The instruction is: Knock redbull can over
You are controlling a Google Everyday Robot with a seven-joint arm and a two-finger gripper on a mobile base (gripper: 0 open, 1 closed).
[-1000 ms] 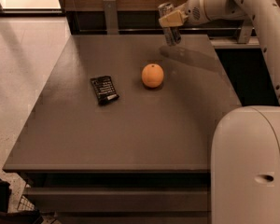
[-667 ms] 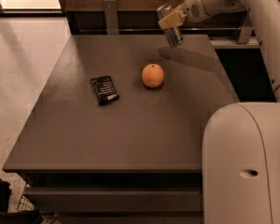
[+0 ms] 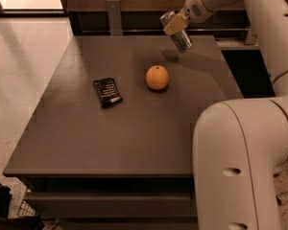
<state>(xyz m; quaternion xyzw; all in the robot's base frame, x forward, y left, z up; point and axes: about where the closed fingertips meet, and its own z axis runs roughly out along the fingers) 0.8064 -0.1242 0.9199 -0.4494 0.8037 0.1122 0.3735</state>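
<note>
The redbull can [image 3: 183, 41] is a slim silver can at the table's far right. It is tilted, top end to the upper left, and held just above the tabletop; its shadow lies on the table below it. My gripper [image 3: 174, 26] reaches in from the upper right, and its tan fingers [image 3: 172, 28] are shut around the can's upper half.
An orange [image 3: 157, 77] sits mid-table, in front and to the left of the can. A flat black snack packet [image 3: 107, 92] lies further left. The dark table [image 3: 110, 143] ends just right of the can. My arm's white body [image 3: 240, 162] fills the lower right.
The gripper has stayed over the far right of the table with the can in it; the can leans a little more. My arm's body has shifted slightly in the foreground.
</note>
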